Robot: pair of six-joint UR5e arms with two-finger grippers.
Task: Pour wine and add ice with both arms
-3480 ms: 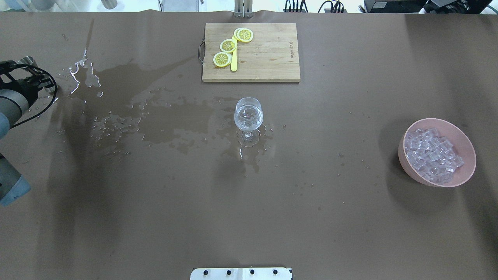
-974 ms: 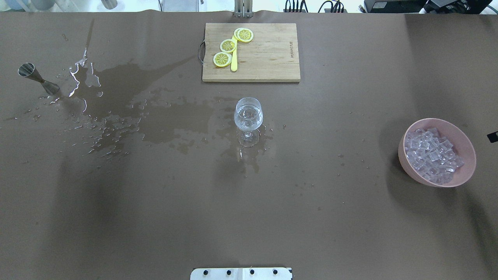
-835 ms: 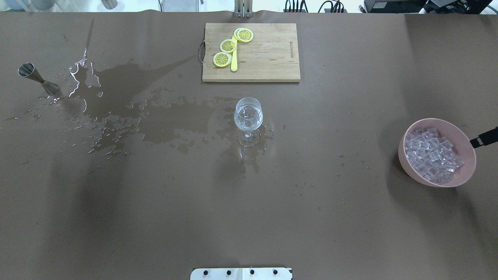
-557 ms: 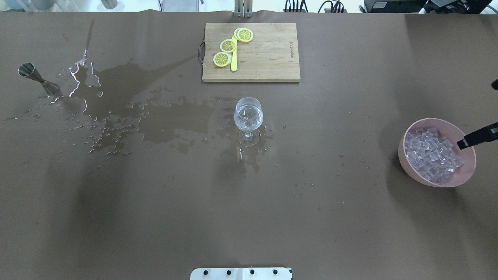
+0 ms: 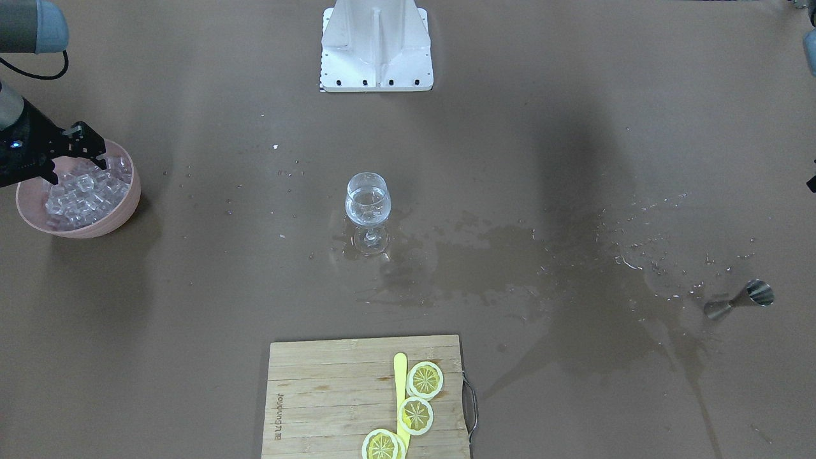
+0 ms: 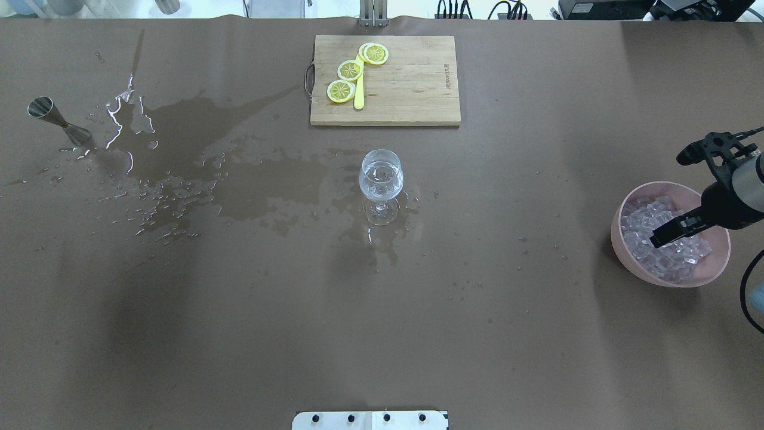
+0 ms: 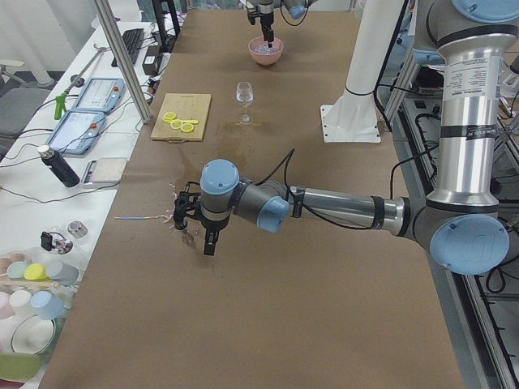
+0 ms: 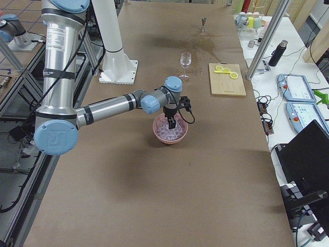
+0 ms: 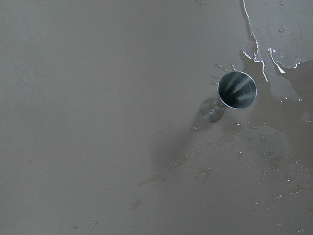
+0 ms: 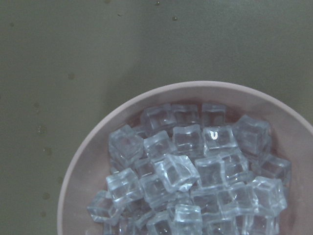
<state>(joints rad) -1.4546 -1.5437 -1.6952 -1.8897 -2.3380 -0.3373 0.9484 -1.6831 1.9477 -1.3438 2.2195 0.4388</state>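
Observation:
The wine [image 6: 381, 184] is a little clear liquid in a stemmed glass [image 5: 366, 205] at the table's middle. The ice [image 6: 668, 258] is heaped in a pink bowl [image 6: 618, 210] at the right; the right wrist view looks straight down on these cubes [image 10: 195, 171]. My right gripper [image 6: 658, 240] hangs over the ice, tips just above or among the cubes; it is open. My left gripper [image 7: 208, 245] hovers beside a steel jigger [image 6: 57, 122] standing on the table's left, apart from it. Whether it is open or shut, I cannot tell.
A wooden cutting board [image 6: 412, 89] with lemon slices [image 6: 349, 70] and a yellow stick lies at the far middle. Spilled liquid [image 6: 197, 173] wets the table from the jigger to the glass. The white pedestal [image 5: 376, 44] stands at the robot's edge.
The left arm has let go of the jigger and left the overhead view. The right arm has come in from the right edge and now sits over the bowl of ice.

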